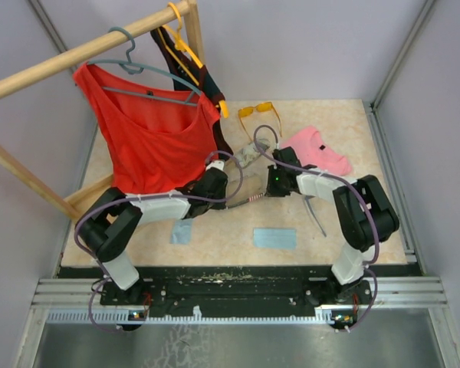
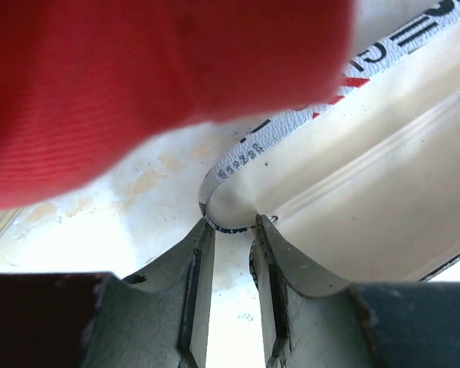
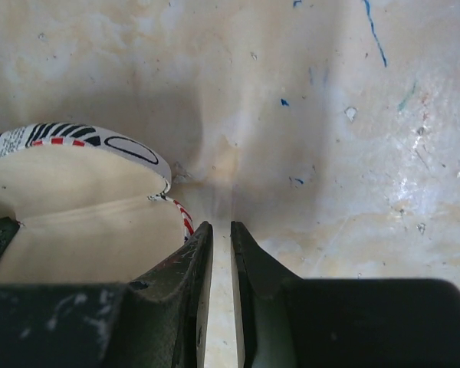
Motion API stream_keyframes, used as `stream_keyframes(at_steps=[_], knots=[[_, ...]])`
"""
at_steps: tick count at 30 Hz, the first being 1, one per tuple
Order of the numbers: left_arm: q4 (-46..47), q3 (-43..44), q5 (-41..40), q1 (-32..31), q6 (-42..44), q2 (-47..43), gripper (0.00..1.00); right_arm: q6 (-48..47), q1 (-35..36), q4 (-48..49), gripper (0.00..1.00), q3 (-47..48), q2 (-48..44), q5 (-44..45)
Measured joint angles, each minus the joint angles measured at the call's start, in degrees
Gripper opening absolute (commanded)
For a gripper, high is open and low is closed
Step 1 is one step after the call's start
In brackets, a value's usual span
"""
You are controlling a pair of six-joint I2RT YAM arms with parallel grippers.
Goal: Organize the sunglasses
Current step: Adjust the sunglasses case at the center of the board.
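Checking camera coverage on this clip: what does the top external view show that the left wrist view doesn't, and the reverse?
Top external only: the orange-yellow sunglasses, a pink garment and a blue cloth.
Left wrist only: the pale inside of the glasses case, seen close up.
Both: the red top and the left hand.

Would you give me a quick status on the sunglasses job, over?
Left fingers pinching open glasses case end. Right fingers near-closed beside its rim. Orange sunglasses untouched beyond. Red top crowds left wrist.
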Motion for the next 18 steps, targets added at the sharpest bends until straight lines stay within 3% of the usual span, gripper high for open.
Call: stream_keyframes(at_steps=[11,18], knots=[[0.39,3.74,0.26,-0.17,3.52,3.04,0.4,0.31,-0.11,-1.66,0.17,-5.33,-8.87,0.79],[1.36,6.29,0.0,-0.55,5.92,3.3,0.44,0.9,-0.13,-4.98,0.2,-8.2,-16.48,6.34]])
